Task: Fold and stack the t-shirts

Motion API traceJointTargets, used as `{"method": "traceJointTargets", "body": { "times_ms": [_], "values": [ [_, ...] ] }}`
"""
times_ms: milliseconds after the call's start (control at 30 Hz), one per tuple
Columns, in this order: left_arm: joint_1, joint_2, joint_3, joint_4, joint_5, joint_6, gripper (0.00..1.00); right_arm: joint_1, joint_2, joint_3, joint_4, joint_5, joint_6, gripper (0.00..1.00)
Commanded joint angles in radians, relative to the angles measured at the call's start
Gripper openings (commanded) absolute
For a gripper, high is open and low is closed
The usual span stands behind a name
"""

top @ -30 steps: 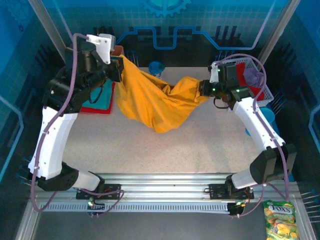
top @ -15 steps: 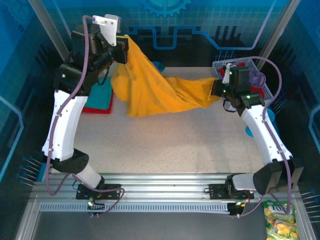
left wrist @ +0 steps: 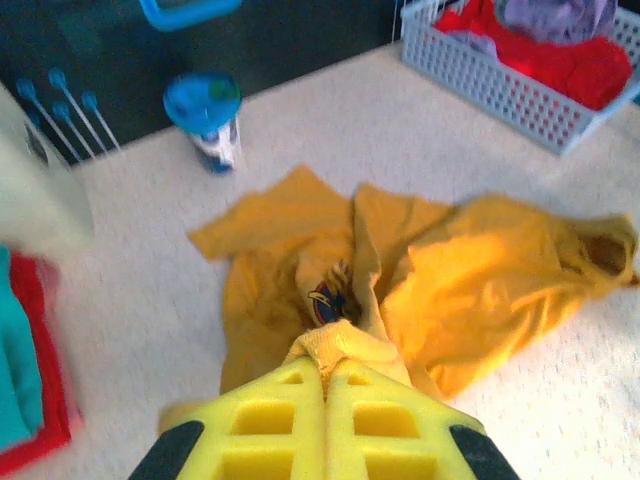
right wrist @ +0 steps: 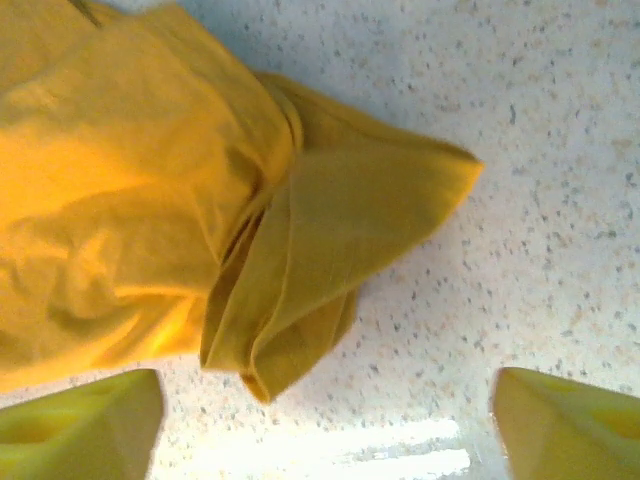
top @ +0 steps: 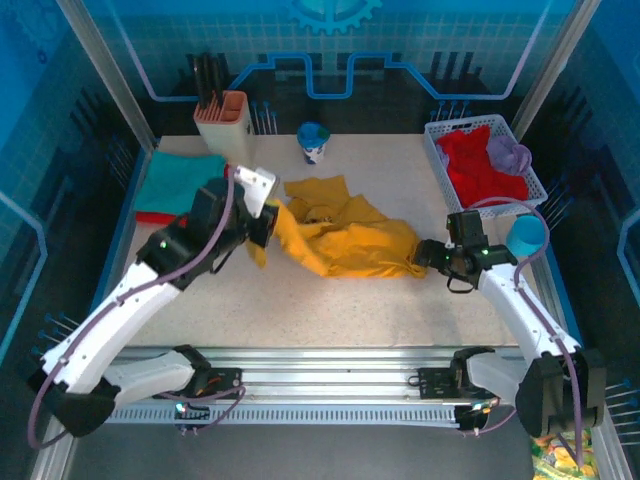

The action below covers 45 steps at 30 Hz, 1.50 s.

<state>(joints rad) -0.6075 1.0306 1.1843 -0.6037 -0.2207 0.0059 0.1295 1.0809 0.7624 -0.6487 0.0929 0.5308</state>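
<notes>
In the top view I judge the task less than half done. A teal t-shirt point(top: 180, 178) lies flat on a folded red t-shirt point(top: 150, 216), beyond the left gripper point(top: 258, 232) on its outer side. A crumpled red t-shirt point(top: 478, 172) and a lavender t-shirt point(top: 510, 155) wait in the basket point(top: 436, 160), far beyond the right gripper point(top: 425, 256). The mustard t-shirt point(top: 350, 238) lies bunched on the table point(top: 360, 300) between both grippers and is not yet folded.

In the left wrist view, the left gripper point(left wrist: 325, 365) has its jaws pressed together on a rolled edge of the mustard t-shirt point(left wrist: 450, 290). The rest spreads ahead of it, with the blue print point(left wrist: 325, 300) just in front.

In the right wrist view, the right gripper point(right wrist: 320, 425) has its jaws wide apart and holds nothing. A folded corner of the mustard t-shirt point(right wrist: 330, 230) lies just ahead between them, near the left jaw, and I think it does not touch it.
</notes>
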Motion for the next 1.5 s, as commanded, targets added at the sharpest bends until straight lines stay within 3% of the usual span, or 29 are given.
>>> {"method": "traceJointTargets", "body": {
  "times_ms": [0,267,400,533,700,900,967,1233,1333,1467],
  "values": [
    [-0.036,-0.119,-0.119,0.023,-0.04,-0.103,0.0,-0.011,-0.024,0.048,0.011,-0.043,-0.011,0.93],
    [-0.051,-0.186,-0.165,-0.127,-0.039,-0.171,0.0,-0.015,0.229,0.226,0.134,-0.123,-0.091,0.89],
    [-0.051,-0.231,-0.212,-0.12,-0.031,-0.209,0.0,0.003,0.412,0.355,0.225,-0.221,-0.112,0.87],
    [-0.05,-0.267,-0.238,-0.134,-0.023,-0.236,0.0,0.052,0.585,0.493,0.235,-0.21,-0.112,0.81],
    [-0.05,-0.331,-0.296,-0.148,-0.01,-0.267,0.0,0.123,0.827,0.756,0.141,-0.17,-0.133,0.7],
    [-0.049,-0.363,-0.314,-0.164,-0.012,-0.284,0.0,0.189,1.07,1.0,0.067,-0.13,-0.205,0.67],
    [-0.049,-0.366,-0.316,-0.174,-0.017,-0.283,0.0,0.2,1.125,1.046,0.05,-0.127,-0.212,0.62],
    [-0.049,-0.384,-0.342,-0.176,-0.012,-0.299,0.0,0.234,1.237,1.122,0.001,-0.109,-0.169,0.6],
    [-0.048,-0.4,-0.35,-0.182,-0.024,-0.299,0.0,0.246,1.276,1.161,-0.021,-0.088,-0.167,0.49],
    [-0.049,-0.41,-0.348,-0.185,-0.031,-0.302,0.0,0.24,1.279,1.19,-0.025,-0.08,-0.163,0.18]
  ]
}}
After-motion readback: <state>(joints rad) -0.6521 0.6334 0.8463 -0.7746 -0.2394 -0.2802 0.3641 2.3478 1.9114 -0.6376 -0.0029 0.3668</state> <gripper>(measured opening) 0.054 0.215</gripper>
